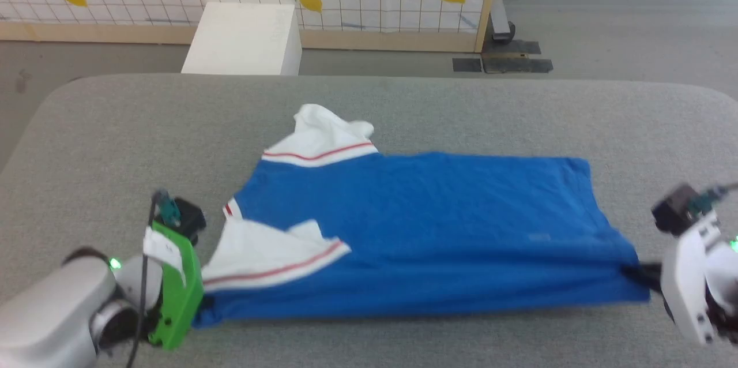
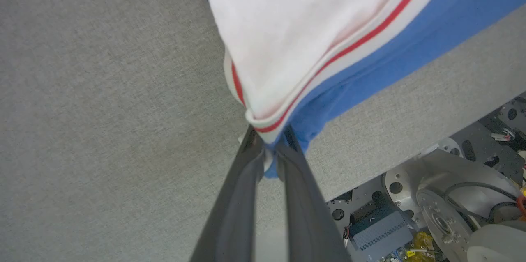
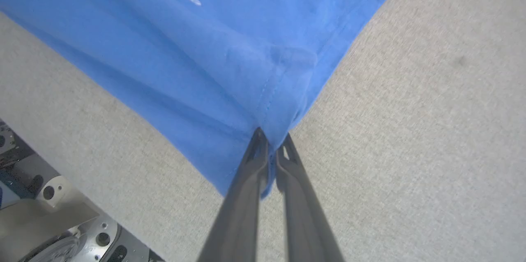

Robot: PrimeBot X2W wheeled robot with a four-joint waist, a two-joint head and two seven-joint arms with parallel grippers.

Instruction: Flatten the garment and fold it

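Flattening step: you are stretching the shirt (image 1: 426, 229) across the table (image 1: 403, 108) between your claws, left claw (image 2: 269, 141) clenched on its sleeve-side corner, right claw (image 3: 271, 143) clenched on its hem corner; next, seemingly, smoothing the white sleeve (image 1: 271, 258) rumpled just beyond the left claw.

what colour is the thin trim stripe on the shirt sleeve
Red stripe on the white sleeve; the left wrist view shows it best.
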